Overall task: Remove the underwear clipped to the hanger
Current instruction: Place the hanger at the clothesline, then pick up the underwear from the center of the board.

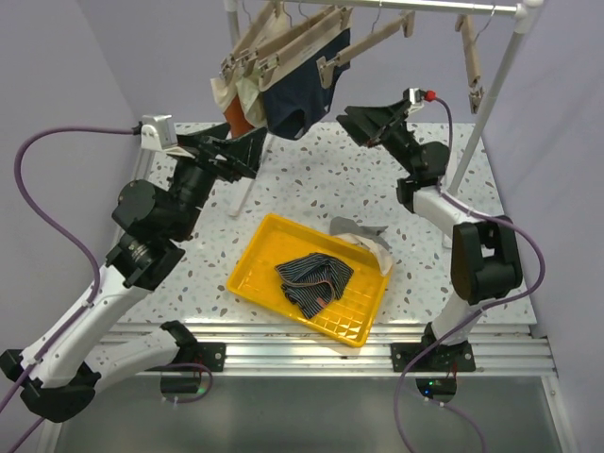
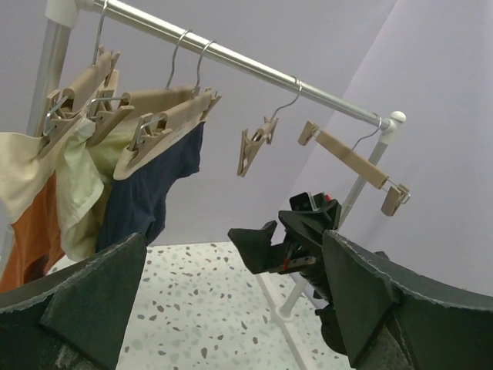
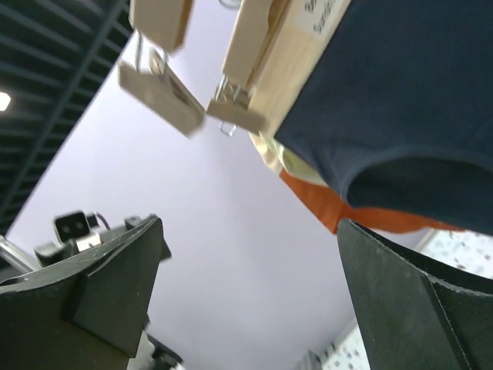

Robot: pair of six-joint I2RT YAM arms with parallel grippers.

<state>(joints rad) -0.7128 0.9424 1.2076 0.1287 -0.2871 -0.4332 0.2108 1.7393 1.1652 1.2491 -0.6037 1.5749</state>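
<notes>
Underwear hangs in a bunch from wooden clip hangers at the left end of the metal rail: the navy briefs are at the front, with the orange-red pair and the pale cream-green pair behind them, all clipped. Two more hangers, one of them at a slant near the right post, carry nothing. Down on the speckled table sits a yellow tray holding the striped navy briefs, and a grey-white pair lies draped over the tray's far right rim. The left gripper is raised below and left of the hanging clothes, its jaws spread wide and holding nothing. The right gripper is raised just right of the navy briefs, jaws likewise wide apart and empty.
</notes>
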